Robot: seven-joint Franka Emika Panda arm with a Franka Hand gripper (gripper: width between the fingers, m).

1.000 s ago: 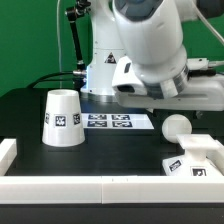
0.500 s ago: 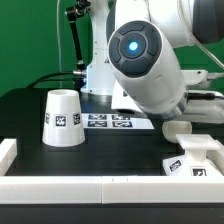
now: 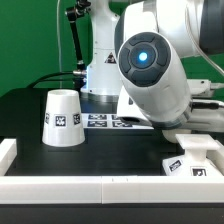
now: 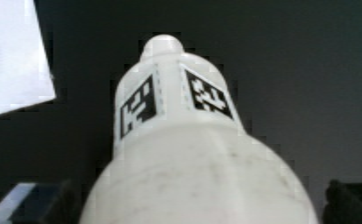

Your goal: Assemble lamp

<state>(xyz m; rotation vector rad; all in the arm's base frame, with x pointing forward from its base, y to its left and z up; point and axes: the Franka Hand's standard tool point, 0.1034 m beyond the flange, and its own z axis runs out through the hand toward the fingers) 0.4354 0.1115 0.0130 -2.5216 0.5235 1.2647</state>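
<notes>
The arm is swinging lower at the exterior view's right, now hiding the bulb [image 4: 187,130] lying on the table [image 3: 20,115] — the gripper [image 4: 192,200] is straddling it, jaws spread (apparently not touching yet), likely preparing a grasp.

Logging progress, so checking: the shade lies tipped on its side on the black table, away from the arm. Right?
Not quite. The shade stands upright on the black table, away from the arm, as the exterior view shows.
</notes>
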